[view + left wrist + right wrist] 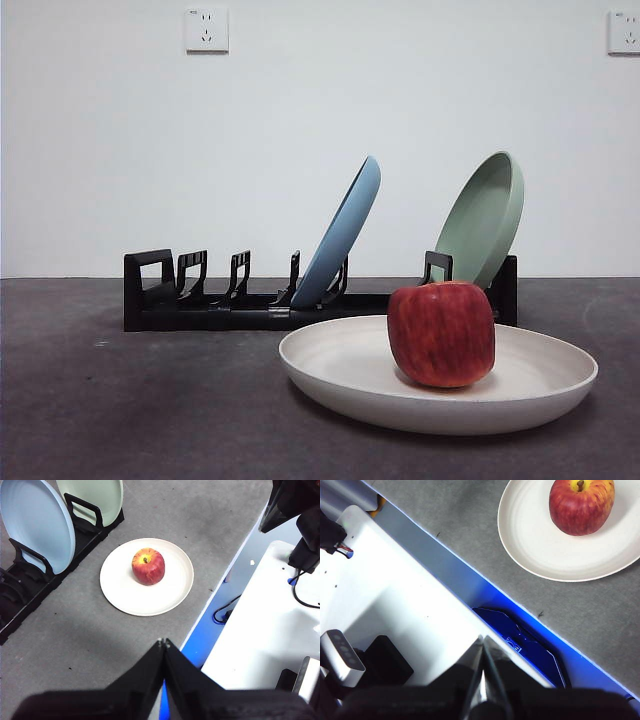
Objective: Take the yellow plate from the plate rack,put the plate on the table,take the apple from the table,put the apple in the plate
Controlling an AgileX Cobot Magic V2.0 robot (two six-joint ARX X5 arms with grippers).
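The cream yellow plate (pixel 350 365) (pixel 120 592) (pixel 530 535) lies flat on the dark grey table (pixel 120 400), in front of the black plate rack (pixel 200 300) (pixel 30 595). The red apple (pixel 441 333) (pixel 148 566) (pixel 581 505) sits upright in the plate. My left gripper (pixel 162 642) is shut and empty, back near the table's edge and well away from the plate. The right gripper (pixel 483 639) is shut too, hanging over the white base beside the table. Neither arm shows in the front view.
A blue plate (pixel 345 232) (pixel 35 522) and a pale green plate (pixel 485 215) (pixel 95 495) lean in the rack behind the cream plate. The table's blue-lit edge (pixel 470 580) borders a white base (pixel 260 630) with cables.
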